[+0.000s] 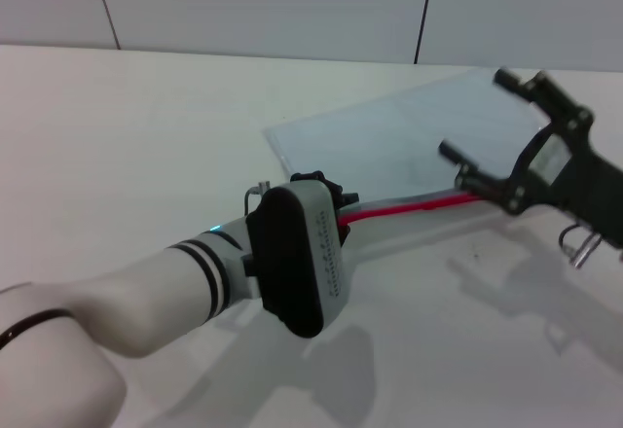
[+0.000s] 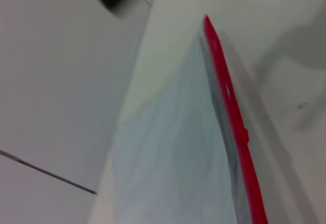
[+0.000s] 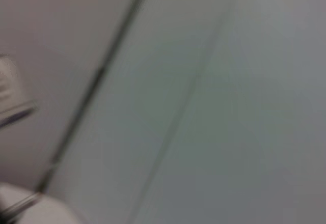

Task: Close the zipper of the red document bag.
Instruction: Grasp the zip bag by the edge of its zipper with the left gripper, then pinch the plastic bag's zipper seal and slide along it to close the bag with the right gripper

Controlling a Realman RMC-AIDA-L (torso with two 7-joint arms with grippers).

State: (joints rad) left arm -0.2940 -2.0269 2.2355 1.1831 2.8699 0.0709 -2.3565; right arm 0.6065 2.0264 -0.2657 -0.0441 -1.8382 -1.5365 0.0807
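The red document bag [image 1: 409, 131] lies with its near edge raised at the far right of the white table, translucent pale blue-grey. Its zipper [image 1: 419, 206] is a thin red strip along the near long edge. My left gripper [image 1: 321, 187] sits at the left end of that strip, mostly hidden behind its own white wrist. My right gripper [image 1: 474, 114] hovers over the bag's right part, open, with its lower finger well above the zipper. In the left wrist view the zipper [image 2: 229, 107] runs along the edge of the bag [image 2: 168, 158].
The white table [image 1: 146, 136] stretches out to the left and front. A pale wall with dark seams [image 1: 423, 10] rises behind it. The right wrist view shows blurred pale surface and, at the left edge, a blurred white part of me.
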